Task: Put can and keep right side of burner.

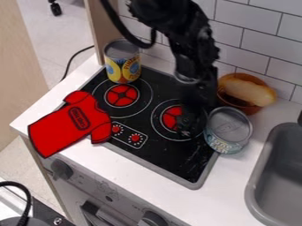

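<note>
A metal-lidded can (229,128) is sitting at the stove's (177,162) three o'clock edge, near the tool (189,127), whose opening and hold I cannot tell. A round brown bowl (247,108) is cradling something long and smooth at two o'clock.

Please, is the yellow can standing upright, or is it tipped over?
Upright: the yellow can shows its round lid on top, with the label wall going down below it.

white subway-tile wall (254,28) with grey grout behind a white countertop (233,176), upright wooden post (103,22), pale wood panel (17,79) at left, light floor (47,48), black caster (55,8)
</note>
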Controlling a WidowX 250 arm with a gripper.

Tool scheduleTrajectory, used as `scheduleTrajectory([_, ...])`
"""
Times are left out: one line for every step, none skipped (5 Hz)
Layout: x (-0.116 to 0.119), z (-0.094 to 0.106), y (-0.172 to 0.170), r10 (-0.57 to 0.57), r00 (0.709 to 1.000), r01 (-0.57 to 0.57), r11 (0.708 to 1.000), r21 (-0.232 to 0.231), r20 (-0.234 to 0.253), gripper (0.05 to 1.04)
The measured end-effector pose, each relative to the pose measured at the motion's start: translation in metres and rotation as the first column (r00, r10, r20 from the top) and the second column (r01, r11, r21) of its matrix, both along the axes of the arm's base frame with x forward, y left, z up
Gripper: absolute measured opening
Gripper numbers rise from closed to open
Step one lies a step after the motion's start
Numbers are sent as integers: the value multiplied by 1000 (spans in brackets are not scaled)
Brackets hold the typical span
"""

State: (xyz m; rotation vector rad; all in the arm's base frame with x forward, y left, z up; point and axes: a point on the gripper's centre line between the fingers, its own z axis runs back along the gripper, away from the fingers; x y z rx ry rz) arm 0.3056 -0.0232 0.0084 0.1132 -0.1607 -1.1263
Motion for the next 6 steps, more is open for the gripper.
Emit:
scheduleTrajectory([-5, 4, 19, 33, 999, -33, 999, 3, -27, 999])
scheduleTrajectory([-8, 6, 38, 60, 997, -59, 998, 26, -44, 999])
scheduleTrajectory([-11, 9, 53, 145, 988, -145, 989, 0, -53, 999])
scheduleTrajectory([-21, 18, 73, 319, 941, -328, 943, -65, -116, 999])
scheduleTrajectory([-32, 31, 81, 467, 869, -486, 868, -100, -165, 999])
scheduleTrajectory([-47, 34, 80, 568, 802, -587, 808, -62, -187, 999])
